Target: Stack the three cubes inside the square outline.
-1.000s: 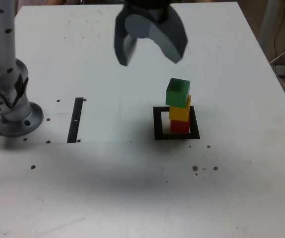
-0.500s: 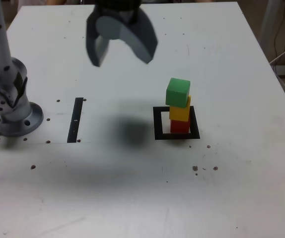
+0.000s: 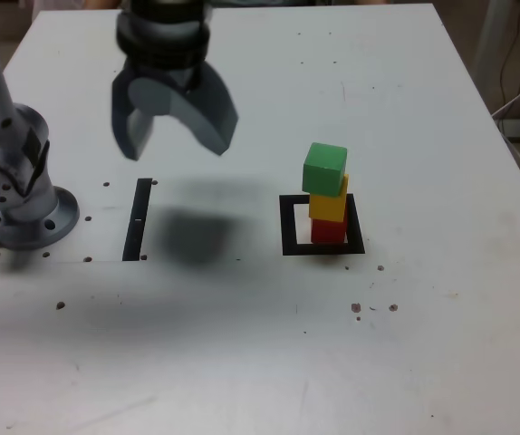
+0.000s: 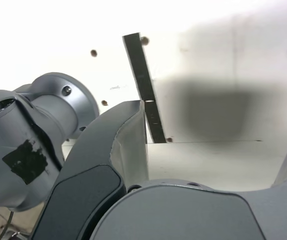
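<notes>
Fingers (image 3: 207,118) of our gripper (image 3: 174,138) stand spread wide with nothing between them; we hang them above the white table (image 3: 441,362) in the upper left of the exterior view, well apart from the cubes; our dark shadow (image 3: 192,231) lies on the table just beneath, beside the thin black strip (image 3: 138,219); our arm's round grey base (image 3: 20,204) sits at the left edge of that frame.

Right of centre in the exterior view, the black square outline (image 3: 289,227) lies flat on the table; inside its white centre stands the red cube (image 3: 329,231); the yellow cube (image 3: 328,206) rests on the red one; the green cube (image 3: 324,169) rests on top, turned a little and overhanging slightly toward the left of the frame; all three make one upright stack, untouched by us.

Our wrist view shows the grey finger (image 4: 126,145) close to the lens, the black strip (image 4: 143,85) running slantwise across the middle, the shadow (image 4: 213,112) beside it, and the arm's base (image 4: 31,150) at the left of that picture; we cannot see the cubes there.
</notes>
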You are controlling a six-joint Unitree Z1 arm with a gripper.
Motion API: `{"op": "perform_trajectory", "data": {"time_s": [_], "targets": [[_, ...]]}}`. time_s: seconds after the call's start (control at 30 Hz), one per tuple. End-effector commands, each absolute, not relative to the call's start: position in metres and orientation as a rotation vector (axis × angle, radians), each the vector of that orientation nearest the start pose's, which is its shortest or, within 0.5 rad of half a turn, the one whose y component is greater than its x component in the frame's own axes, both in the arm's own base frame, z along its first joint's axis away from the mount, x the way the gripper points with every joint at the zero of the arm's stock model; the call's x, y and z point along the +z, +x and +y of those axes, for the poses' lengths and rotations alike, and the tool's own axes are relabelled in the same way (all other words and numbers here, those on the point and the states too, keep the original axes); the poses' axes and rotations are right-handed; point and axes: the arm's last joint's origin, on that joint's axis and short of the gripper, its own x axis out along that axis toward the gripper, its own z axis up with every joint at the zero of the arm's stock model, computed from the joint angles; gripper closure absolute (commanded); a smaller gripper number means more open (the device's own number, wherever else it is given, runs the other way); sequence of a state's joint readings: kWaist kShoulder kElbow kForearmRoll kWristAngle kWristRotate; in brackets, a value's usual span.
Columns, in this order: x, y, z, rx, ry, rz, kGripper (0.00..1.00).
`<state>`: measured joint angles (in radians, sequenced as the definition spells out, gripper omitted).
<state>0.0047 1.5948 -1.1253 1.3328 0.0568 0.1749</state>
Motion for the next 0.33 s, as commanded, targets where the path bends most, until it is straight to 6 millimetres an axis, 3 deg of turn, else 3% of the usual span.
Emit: {"op": "perform_trajectory", "data": {"time_s": [0.0,0.3], "targets": [[0.286,0.196,0.005,-0.11,0.158,1.795,0.0],[0.254,0.174,0.004,-0.087,0.121,1.806,0.0]]}}
